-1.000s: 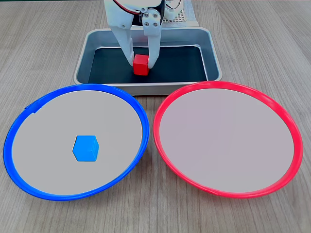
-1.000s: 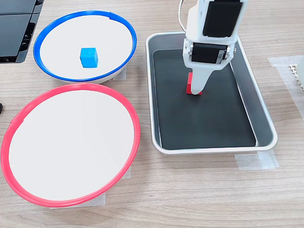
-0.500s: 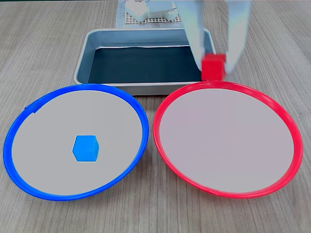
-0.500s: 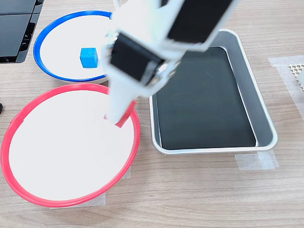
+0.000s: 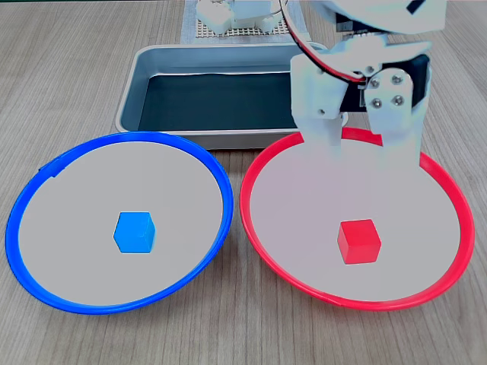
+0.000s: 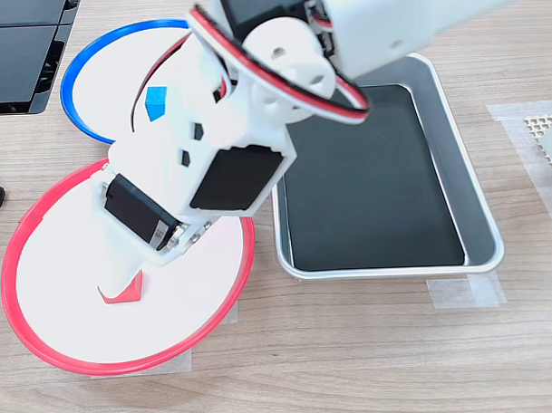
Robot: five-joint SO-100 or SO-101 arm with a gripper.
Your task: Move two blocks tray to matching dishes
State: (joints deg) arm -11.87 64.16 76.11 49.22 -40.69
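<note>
Tool (image 5: 365, 186) over red-rimmed dish (image 5: 251, 220), fingers apart, nothing held; same spread seen from the other fixed camera (image 6: 124, 282). Red block (image 5: 358, 241) just below and nearer than the fingertips, flat on the pale floor of that dish, apparently clear of both fingers; half hidden by a finger in the second fixed view (image 6: 123, 294).

Out to the tool's left in the first fixed view: blue-rimmed dish (image 5: 15, 251), rim nearly touching the red one, with blue block (image 5: 135, 232) resting near its middle. In the other fixed view, blue block (image 6: 155, 102) partly hidden behind the arm.

Beyond the tool, further back: tray (image 5: 137, 84), grey rim, dark floor, no blocks visible in it. Counter (image 5: 76, 46) wood-grained throughout.

Judged state: both blocks in matching dishes, task seemingly done apart from retreat.

Risks from here:
- Fingertips close above red block; low or sideways pull-out could clip it and slide or flip it toward the rim.
- Shallow dish, glossy cube; small knock likely enough to send it skating.
- Arm sweeping back across near wall of tray, or over blue-rimmed dish, could nudge either.
</note>
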